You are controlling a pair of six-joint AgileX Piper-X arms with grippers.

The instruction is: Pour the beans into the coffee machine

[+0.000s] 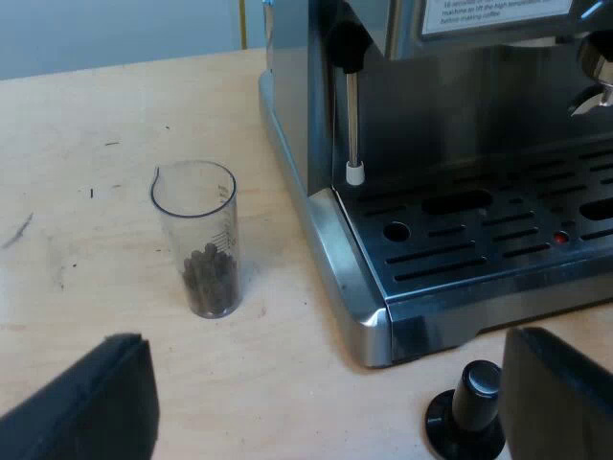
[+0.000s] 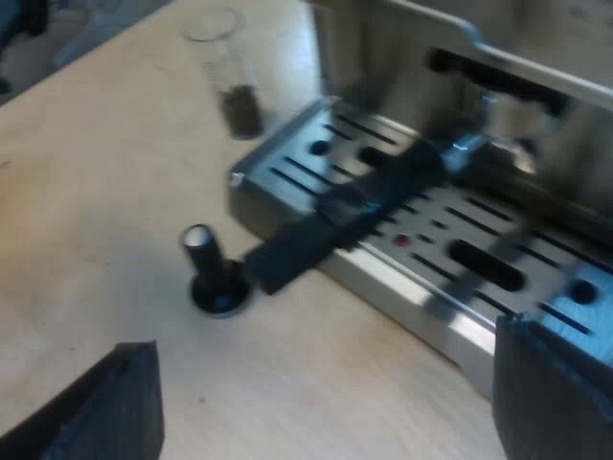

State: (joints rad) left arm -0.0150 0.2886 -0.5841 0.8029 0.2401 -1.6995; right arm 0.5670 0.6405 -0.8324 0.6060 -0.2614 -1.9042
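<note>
Left wrist view: my left pincer (image 1: 326,417) is spread and empty. The measuring glass (image 1: 194,240) of beans stands on the counter (image 1: 86,144) beside the espresso machine (image 1: 431,192). I'd grip mid-wall, keeping it upright. Right wrist view: my right pincer (image 2: 321,402) is spread too, near the tamper (image 2: 213,278).

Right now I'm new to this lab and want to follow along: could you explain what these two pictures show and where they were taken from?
Each picture is taken from one robot arm's wrist, looking past that arm's own two black fingers. The left pincer and the right pincer are both open and hold nothing. On the wooden table stands an espresso machine with a slotted drip tray. Beside its corner a measuring glass stands upright with coffee beans in its bottom. A tamper with a black knob stands on the table at the machine's front. In the right wrist view a dark handle reaches out from the machine over the tray. The beans are not yet poured.
</note>
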